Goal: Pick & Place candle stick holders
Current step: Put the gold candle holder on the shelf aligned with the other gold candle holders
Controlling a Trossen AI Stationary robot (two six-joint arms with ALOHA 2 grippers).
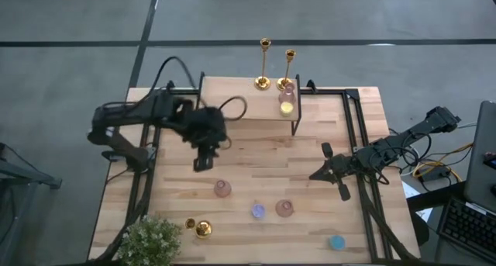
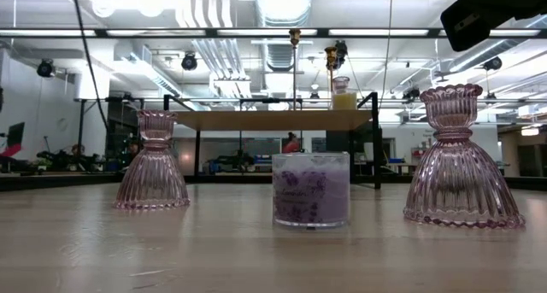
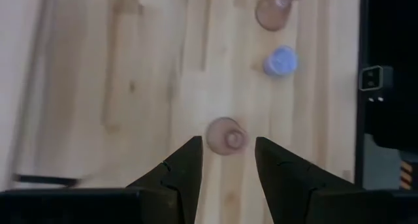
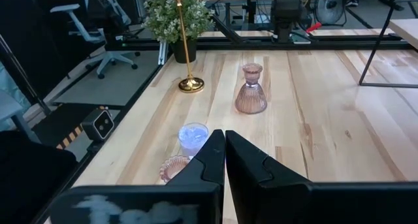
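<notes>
Nearest the low camera, on the wooden tabletop (image 1: 263,153): a purple candle in a glass (image 2: 310,190), flanked by two pink ribbed glass holders, one (image 2: 153,161) well to one side, the other (image 2: 461,158) to the opposite side.

At the front edge beside a potted plant (image 1: 149,241), one gold candle stick holder (image 1: 202,229), upright with stem rising before the plant in the right wrist view (image 4: 186,44). A blue candle (image 1: 336,242) near the opposite front corner.

Mid-table: left claw (image 1: 203,162) hovering above the boards, fingers (image 3: 185,175) parted and empty, a pink holder (image 3: 226,136) below and between them. Right claw (image 1: 342,186) at the right side, clenched on nothing, fingers (image 4: 210,155) pressed together.

Farthest back, on a raised wooden shelf (image 1: 232,103): two more gold candle stick holders (image 1: 263,63) (image 1: 289,67) upright side by side, and just beside them a yellow candle (image 1: 287,106) with a pink holder behind it.
</notes>
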